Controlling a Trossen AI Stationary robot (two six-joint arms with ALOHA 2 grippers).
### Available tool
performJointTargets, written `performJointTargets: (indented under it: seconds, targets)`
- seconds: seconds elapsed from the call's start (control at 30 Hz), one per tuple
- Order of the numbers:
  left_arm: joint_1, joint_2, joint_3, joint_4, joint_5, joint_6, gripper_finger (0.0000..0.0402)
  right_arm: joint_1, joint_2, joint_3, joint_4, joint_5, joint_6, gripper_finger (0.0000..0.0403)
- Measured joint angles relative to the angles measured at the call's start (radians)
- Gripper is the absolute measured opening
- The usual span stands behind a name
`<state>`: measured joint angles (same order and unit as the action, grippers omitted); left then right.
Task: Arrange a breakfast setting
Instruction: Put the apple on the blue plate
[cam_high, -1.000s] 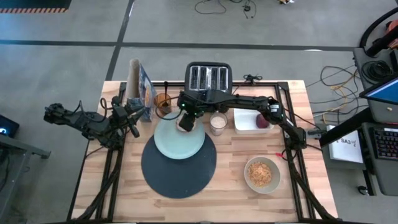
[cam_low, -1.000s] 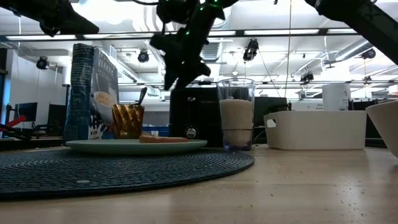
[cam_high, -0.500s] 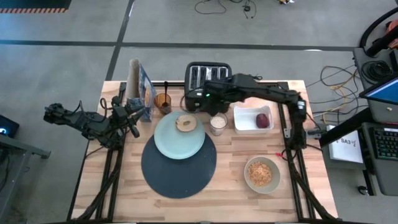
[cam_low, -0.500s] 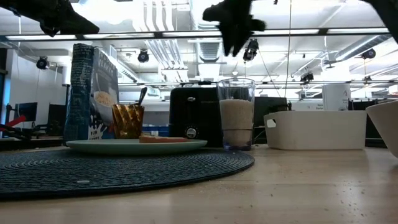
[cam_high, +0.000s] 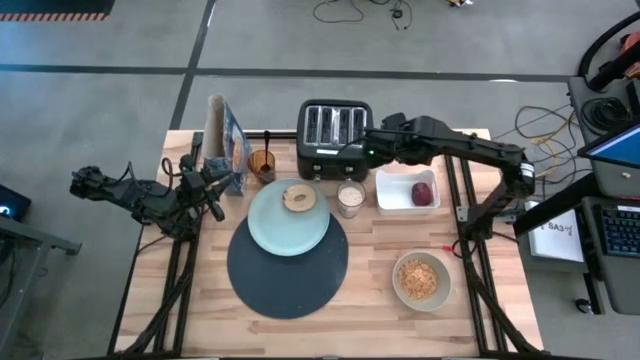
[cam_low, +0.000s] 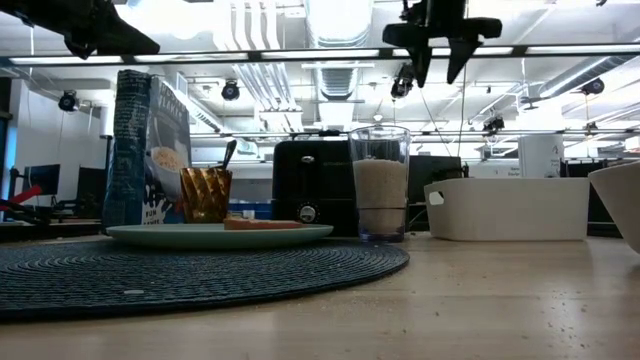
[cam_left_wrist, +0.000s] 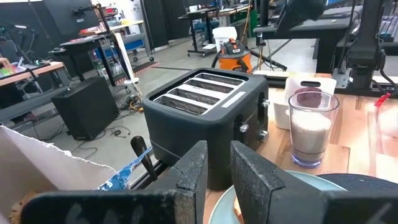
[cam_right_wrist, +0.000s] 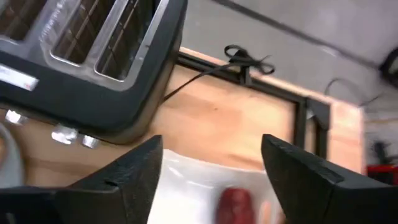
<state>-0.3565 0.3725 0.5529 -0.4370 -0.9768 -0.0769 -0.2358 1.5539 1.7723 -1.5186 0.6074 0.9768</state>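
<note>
Wooden table (cam_high: 370, 300), square-on under the overhead camera. Round dark-blue placemat (cam_high: 288, 272) flat at its middle, nearer the front edge. Pale mint plate (cam_high: 287, 222) overlapping the placemat's far rim, half on the mat and half on bare wood. Black four-slot toaster (cam_high: 335, 137) at the far edge, slots running front to back. White rectangular tray (cam_high: 408, 192) just right of the toaster's front, long side running left to right. Blue cereal box (cam_high: 233, 148) upright at the far left corner. Beige bowl (cam_high: 421, 280) filled with cereal at front right, well apart from the mat. Amber ribbed cup (cam_high: 262, 163) between box and toaster, with a thin handle leaning out of it, upper end tilted away from the box in the low view. Small milk glass (cam_high: 350, 199) upright, between plate and tray, just beside the plate's rim. Bagel (cam_high: 298, 197) lying flat on the plate's far part, hole facing up. Small dark-red fruit (cam_high: 423, 193) in the tray's right half, slightly longer front to back.

Right gripper (cam_low: 440, 52) held high above the table, over the toaster's right corner and the tray's far edge, fingers spread wide and holding nothing. Left gripper (cam_left_wrist: 216, 167) waiting at the left edge beside the box, fingers close together with only a slim gap, nothing between them.
</note>
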Motion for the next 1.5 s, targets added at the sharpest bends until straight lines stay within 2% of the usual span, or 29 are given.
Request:
performJointTargets:
  seconds: [0.17, 0.23, 0.37, 0.43, 0.6, 0.8, 1.03, 1.17, 1.5]
  targets:
    - [0.000, 0.003, 0.000, 0.000, 0.000, 0.000, 0.0052, -0.005, -0.015, -0.041, 0.014, -0.010, 0.035, 0.0283]
    - [0.000, 0.003, 0.000, 0.000, 0.000, 0.000, 0.0052, -0.033, -0.016, -0.061, -0.038, -0.094, 0.058, 0.0282]
    - [0.000, 0.006, 0.000, 0.000, 0.000, 0.000, 0.0052, -0.129, -0.027, -0.183, -0.031, -0.345, 0.016, 0.0280]
    - [0.000, 0.006, 0.000, 0.000, 0.000, 0.000, 0.0052, -0.167, -0.031, -0.253, -0.007, -0.403, -0.029, 0.0283]
    - [0.000, 0.007, 0.000, -0.006, 0.000, 0.000, 0.0052, -0.234, -0.044, -0.394, 0.017, -0.374, -0.029, 0.0295]
    - [0.000, 0.007, 0.000, -0.008, 0.000, 0.005, 0.0052, -0.244, -0.067, -0.507, 0.115, -0.458, -0.008, 0.0297]
    - [0.000, 0.007, 0.000, -0.008, 0.000, 0.007, 0.0052, -0.257, -0.064, -0.653, 0.213, -0.487, -0.008, 0.0295]
    - [0.000, 0.007, 0.000, -0.008, 0.000, 0.007, 0.0052, -0.276, -0.063, -0.706, 0.278, -0.515, -0.009, 0.0295]
    - [0.000, 0.007, 0.000, -0.008, 0.000, 0.007, 0.0052, -0.316, -0.061, -0.785, 0.354, -0.506, -0.008, 0.0291]
